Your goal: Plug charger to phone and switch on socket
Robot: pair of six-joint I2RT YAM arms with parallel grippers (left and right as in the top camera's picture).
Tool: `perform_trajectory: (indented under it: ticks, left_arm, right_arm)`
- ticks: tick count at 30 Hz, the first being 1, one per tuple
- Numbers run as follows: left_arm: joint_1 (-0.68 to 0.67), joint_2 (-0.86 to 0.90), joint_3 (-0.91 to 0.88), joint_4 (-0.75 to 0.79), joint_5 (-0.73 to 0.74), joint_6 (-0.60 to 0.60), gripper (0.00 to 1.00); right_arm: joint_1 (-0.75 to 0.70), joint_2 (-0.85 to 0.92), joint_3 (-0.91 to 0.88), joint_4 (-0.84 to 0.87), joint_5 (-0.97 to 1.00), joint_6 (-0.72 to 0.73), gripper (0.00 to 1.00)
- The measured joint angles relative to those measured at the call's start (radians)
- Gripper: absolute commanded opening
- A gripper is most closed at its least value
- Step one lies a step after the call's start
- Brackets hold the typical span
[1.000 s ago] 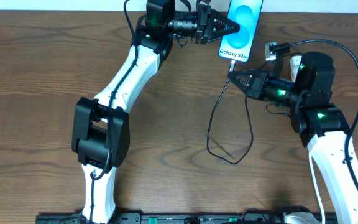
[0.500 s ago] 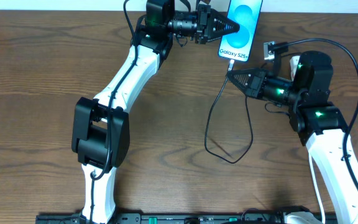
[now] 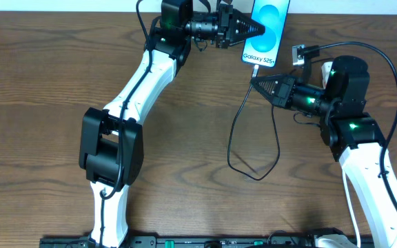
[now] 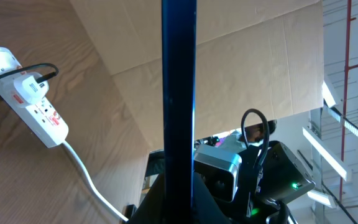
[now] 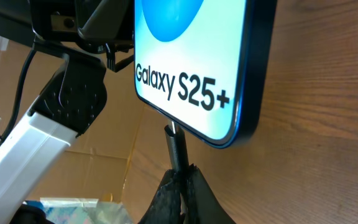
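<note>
The phone [image 3: 266, 31] is held up well above the table with its "Galaxy S25+" screen up, and my left gripper [image 3: 259, 31] is shut on its left side. The left wrist view shows it as a dark blue edge [image 4: 179, 93] rising between the jaws of the left gripper [image 4: 179, 202]. My right gripper [image 3: 255, 80] is shut on the charger [image 5: 178, 148] just below the phone. In the right wrist view the connector tip touches the bottom edge of the phone [image 5: 197, 56]. The black cable [image 3: 253, 172] loops toward me. The white socket [image 4: 33, 99] lies on the table with a black lead plugged into it.
The socket's white lead [image 4: 89, 180] trails across the wood. Brown cardboard [image 4: 241, 62] stands beyond the table's side edges. In the overhead view the right arm [image 3: 347, 103] covers most of the area where the socket lies.
My right gripper has crept slightly left and toward the phone's bottom edge with the connector, and the cable loop has shifted a little left. The left arm and the phone have stayed still.
</note>
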Motion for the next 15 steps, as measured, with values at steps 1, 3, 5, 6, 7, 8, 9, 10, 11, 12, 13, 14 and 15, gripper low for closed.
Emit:
perform_trajectory:
  ticks: [1,3,5,6,7,8,9,10,11,12,13,14,15]
  left_arm:
    - [0.000,0.000,0.000,0.000,0.000,0.000,0.07]
    - [0.000,0.000,0.000,0.000,0.000,0.000,0.07]
    - [0.000,0.000,0.000,0.000,0.000,0.000,0.07]
    - [0.000,0.000,0.000,0.000,0.000,0.000,0.07]
    - [0.000,0.000,0.000,0.000,0.000,0.000,0.07]
    - [0.000,0.000,0.000,0.000,0.000,0.000,0.07]
    - [0.000,0.000,0.000,0.000,0.000,0.000,0.07]
    - [0.000,0.000,0.000,0.000,0.000,0.000,0.07]
    - [0.000,0.000,0.000,0.000,0.000,0.000,0.07]
    - [0.000,0.000,0.000,0.000,0.000,0.000,0.07]
    - [0.000,0.000,0.000,0.000,0.000,0.000,0.07]
    - [0.000,0.000,0.000,0.000,0.000,0.000,0.07]
    - [0.000,0.000,0.000,0.001,0.000,0.000,0.07]
  right_arm:
    - [0.000,0.000,0.000,0.000,0.000,0.000,0.01]
    - [0.000,0.000,0.000,0.000,-0.001,0.000,0.01]
    - [0.000,0.000,0.000,0.000,-0.001,0.000,0.01]
    - [0.000,0.000,0.000,0.000,-0.002,0.000,0.01]
    - [0.000,0.000,0.000,0.002,-0.002,0.000,0.01]
    - [0.000,0.000,0.000,0.002,-0.003,0.000,0.01]
    - [-0.001,0.000,0.000,0.002,-0.003,0.000,0.01]
    - [-0.002,0.000,0.000,0.002,-0.003,0.000,0.01]
    - [-0.003,0.000,0.000,0.002,-0.003,0.000,0.01]
    - [-0.003,0.000,0.000,0.002,-0.003,0.000,0.01]
    - [-0.005,0.000,0.000,0.002,-0.007,0.000,0.01]
    - [-0.008,0.000,0.000,0.002,-0.008,0.000,0.01]
    - [-0.009,0.000,0.000,0.002,-0.011,0.000,0.01]
